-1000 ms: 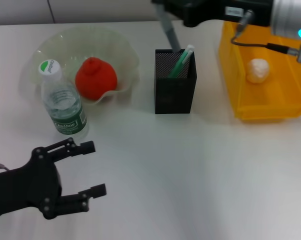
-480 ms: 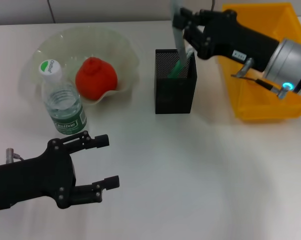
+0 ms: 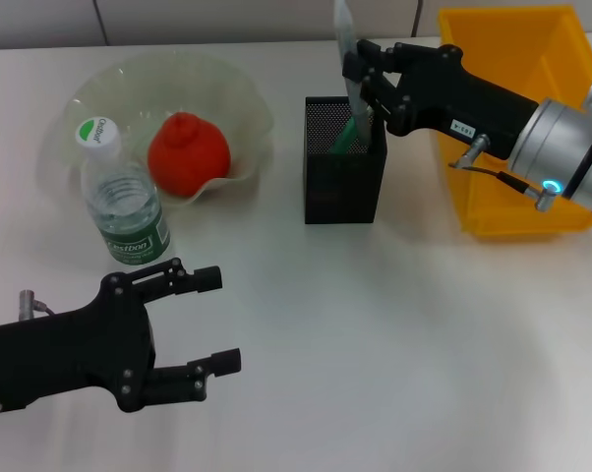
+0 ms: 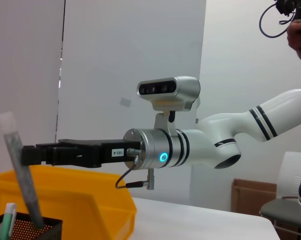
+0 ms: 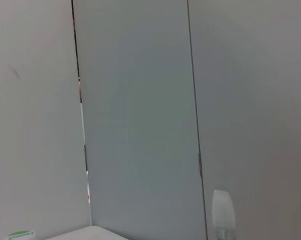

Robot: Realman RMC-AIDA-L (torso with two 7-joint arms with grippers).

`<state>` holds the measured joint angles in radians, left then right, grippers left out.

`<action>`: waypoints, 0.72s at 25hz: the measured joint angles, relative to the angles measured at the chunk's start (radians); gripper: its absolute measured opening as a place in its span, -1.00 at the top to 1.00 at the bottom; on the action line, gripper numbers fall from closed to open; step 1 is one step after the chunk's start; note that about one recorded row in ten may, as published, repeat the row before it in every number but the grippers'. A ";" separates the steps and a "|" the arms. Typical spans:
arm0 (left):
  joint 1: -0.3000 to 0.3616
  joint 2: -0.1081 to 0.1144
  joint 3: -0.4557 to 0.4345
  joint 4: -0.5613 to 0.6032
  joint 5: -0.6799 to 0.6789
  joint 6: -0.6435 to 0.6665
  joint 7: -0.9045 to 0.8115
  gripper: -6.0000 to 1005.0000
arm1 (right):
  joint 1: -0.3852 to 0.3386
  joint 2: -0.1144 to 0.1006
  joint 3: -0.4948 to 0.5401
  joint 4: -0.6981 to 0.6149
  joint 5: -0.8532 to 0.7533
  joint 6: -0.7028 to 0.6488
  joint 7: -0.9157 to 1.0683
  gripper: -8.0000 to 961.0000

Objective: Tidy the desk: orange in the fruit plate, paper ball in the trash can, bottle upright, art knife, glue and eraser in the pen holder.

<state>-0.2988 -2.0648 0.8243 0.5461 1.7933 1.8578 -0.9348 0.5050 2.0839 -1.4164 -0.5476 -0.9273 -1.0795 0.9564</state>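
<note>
The orange [image 3: 188, 152] lies in the pale-green fruit plate [image 3: 245, 96]. The bottle [image 3: 125, 206] stands upright in front of the plate. My right gripper [image 3: 359, 75] is shut on the grey art knife [image 3: 346, 54], held upright with its lower end inside the black mesh pen holder [image 3: 342, 187]. A green-and-white stick [image 3: 352, 132] also stands in the holder. The left wrist view shows the knife [image 4: 21, 175], the holder [image 4: 28, 231] and the yellow trash can [image 4: 80, 202]. My left gripper [image 3: 217, 320] is open and empty, low at the front left. The paper ball and the eraser are hidden.
The yellow trash can [image 3: 498, 211] stands at the back right, and my right arm [image 3: 532, 123] crosses over it. The right wrist view shows mostly a wall.
My right arm has swung down and nearer over the trash can, hiding the paper ball. The knife went from leaning to upright. My left gripper has moved a little forward and right.
</note>
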 joint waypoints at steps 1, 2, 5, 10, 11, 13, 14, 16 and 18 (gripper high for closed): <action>0.000 0.000 0.000 0.000 0.000 0.000 0.000 -0.62 | 0.000 0.000 0.000 0.000 0.000 0.000 0.000 0.71; -0.001 0.000 0.003 0.000 0.000 0.000 0.000 -0.62 | 0.002 0.000 -0.001 0.000 -0.002 0.000 -0.002 0.69; -0.004 0.000 0.005 0.000 0.000 0.000 0.000 -0.62 | 0.001 -0.002 -0.002 -0.004 -0.004 -0.013 -0.002 0.61; -0.007 0.001 0.006 0.001 0.000 0.002 -0.013 -0.62 | -0.068 -0.004 0.034 -0.049 -0.007 -0.199 0.015 0.47; -0.007 0.001 0.006 0.001 0.000 0.002 -0.013 -0.62 | -0.068 -0.004 0.034 -0.049 -0.007 -0.199 0.015 0.43; -0.010 0.004 0.005 0.005 0.000 -0.001 -0.028 -0.62 | -0.131 -0.011 0.062 -0.105 -0.026 -0.291 0.051 0.37; -0.013 0.006 0.005 0.007 0.000 -0.001 -0.033 -0.62 | -0.166 -0.016 0.075 -0.134 -0.042 -0.337 0.079 0.33; -0.016 0.009 0.001 0.008 0.000 0.000 -0.036 -0.62 | -0.231 -0.026 0.114 -0.176 -0.085 -0.424 0.134 0.26; -0.017 0.011 0.000 0.010 0.000 0.001 -0.037 -0.62 | -0.293 -0.031 0.184 -0.195 -0.159 -0.538 0.162 0.19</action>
<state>-0.3159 -2.0537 0.8247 0.5557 1.7931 1.8591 -0.9714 0.2120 2.0532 -1.2325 -0.7423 -1.0868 -1.6173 1.1180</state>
